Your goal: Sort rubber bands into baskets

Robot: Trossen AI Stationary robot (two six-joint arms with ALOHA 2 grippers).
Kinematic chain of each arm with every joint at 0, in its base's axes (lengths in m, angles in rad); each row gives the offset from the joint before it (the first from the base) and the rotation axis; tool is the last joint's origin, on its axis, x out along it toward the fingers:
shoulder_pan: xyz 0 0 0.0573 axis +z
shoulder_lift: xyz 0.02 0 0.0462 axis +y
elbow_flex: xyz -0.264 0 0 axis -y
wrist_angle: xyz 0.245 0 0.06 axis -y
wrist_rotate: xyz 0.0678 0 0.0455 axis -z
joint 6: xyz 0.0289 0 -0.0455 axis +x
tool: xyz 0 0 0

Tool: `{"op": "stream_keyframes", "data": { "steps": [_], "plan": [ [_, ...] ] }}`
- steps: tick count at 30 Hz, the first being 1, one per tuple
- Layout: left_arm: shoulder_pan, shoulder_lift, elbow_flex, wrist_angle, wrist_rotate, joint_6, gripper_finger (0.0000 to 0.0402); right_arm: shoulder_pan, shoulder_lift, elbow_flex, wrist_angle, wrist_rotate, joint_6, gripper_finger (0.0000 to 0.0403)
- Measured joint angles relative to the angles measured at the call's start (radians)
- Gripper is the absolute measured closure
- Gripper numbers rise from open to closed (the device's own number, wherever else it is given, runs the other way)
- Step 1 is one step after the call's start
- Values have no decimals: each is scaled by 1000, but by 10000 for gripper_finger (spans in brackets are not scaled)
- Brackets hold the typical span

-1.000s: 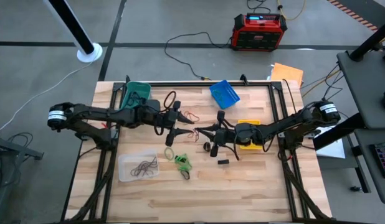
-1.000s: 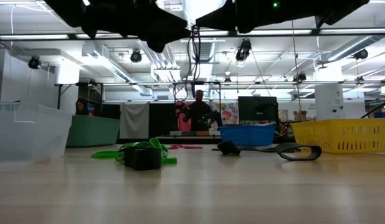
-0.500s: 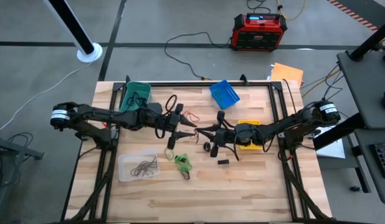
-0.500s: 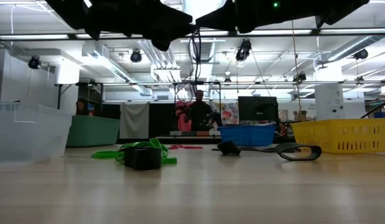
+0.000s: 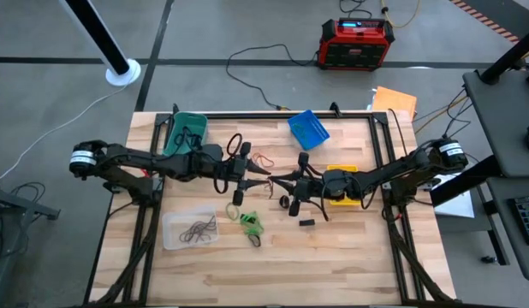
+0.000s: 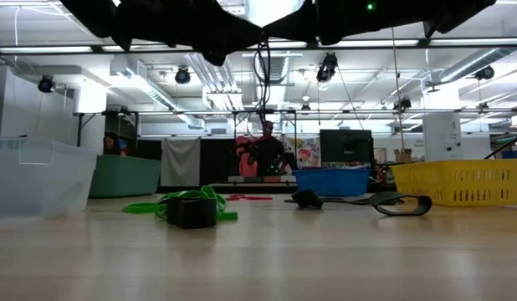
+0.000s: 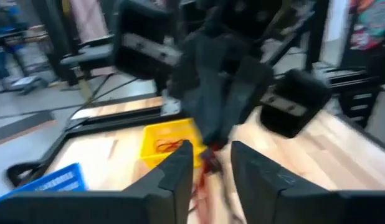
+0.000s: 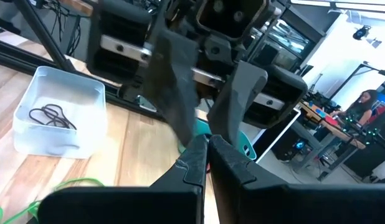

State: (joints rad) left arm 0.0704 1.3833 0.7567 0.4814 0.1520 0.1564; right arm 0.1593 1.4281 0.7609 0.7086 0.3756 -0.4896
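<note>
My left hand (image 5: 256, 180) has moved toward the frame's centre since a second ago and narrowed its fingers; I cannot tell whether it has closed around the red rubber band (image 7: 208, 163) showing between them. My right hand (image 5: 273, 179) stays clenched tip to tip with it, the band pinched. Green rubber bands (image 5: 250, 222) lie on the desk (image 5: 333, 257) below centre, dark ones in the clear basket (image 5: 172, 235) at lower left, unchanged.
</note>
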Motion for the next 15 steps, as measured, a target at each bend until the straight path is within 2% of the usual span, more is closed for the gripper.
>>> {"op": "stream_keyframes", "data": {
  "steps": [10, 15],
  "plan": [
    [-2, 2, 0, -18, -23, 0, 392, 0, 0, 0, 0, 1, 0, 394],
    [-3, 0, 0, -13, -23, 3, 401, 0, 0, 0, 0, 1, 3, 394]
  ]
}}
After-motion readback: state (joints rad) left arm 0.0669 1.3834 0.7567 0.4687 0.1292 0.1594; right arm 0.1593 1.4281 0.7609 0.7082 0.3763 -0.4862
